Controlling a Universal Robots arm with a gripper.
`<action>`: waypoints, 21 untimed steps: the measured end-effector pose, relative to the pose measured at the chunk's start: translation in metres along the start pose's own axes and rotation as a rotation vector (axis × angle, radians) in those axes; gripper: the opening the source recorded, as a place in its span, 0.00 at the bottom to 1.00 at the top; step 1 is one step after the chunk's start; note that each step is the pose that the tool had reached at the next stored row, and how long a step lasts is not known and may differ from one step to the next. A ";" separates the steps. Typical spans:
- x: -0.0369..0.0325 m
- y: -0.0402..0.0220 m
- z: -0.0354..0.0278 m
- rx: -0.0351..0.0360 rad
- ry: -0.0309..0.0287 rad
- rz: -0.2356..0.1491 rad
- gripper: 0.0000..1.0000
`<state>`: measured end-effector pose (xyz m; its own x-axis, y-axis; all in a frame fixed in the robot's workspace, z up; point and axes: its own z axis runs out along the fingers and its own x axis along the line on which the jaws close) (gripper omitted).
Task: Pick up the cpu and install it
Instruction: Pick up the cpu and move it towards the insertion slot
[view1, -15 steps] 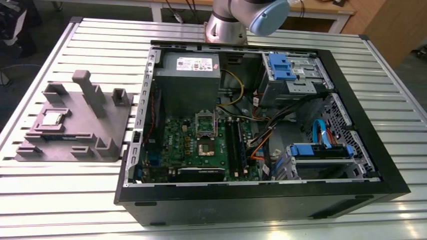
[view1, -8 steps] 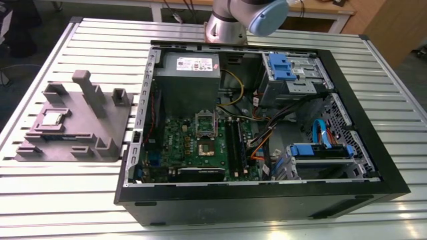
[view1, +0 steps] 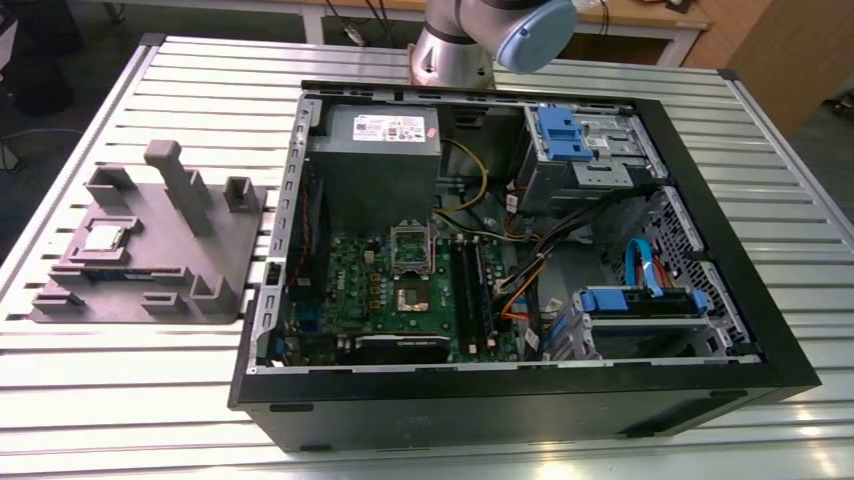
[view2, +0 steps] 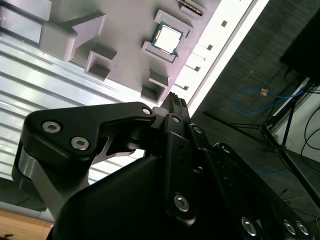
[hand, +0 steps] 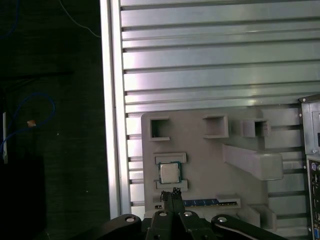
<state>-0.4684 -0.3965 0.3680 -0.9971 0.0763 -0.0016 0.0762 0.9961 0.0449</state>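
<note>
- Small flat square silver-topped cpu (view1: 107, 237) sits in the grey moulded holder (view1: 200, 270) on the slatted metal desk (view1: 134, 400), not yet lifted
- Black jaws closed together, empty, poised near it; installation undone

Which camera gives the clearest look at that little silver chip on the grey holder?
The second wrist view: the cpu looks largest there, unobstructed in its grey holder. The first wrist view shows it face-on but smaller; the exterior view shows it smallest.
</note>
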 end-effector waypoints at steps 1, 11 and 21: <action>0.0000 0.0000 0.0001 0.0000 -0.0001 0.000 0.10; 0.0001 0.0000 0.0000 0.0000 -0.0001 0.000 0.16; 0.0002 0.0000 0.0000 0.0000 -0.0001 0.000 0.58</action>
<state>-0.4686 -0.3965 0.3679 -0.9971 0.0763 -0.0017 0.0762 0.9961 0.0450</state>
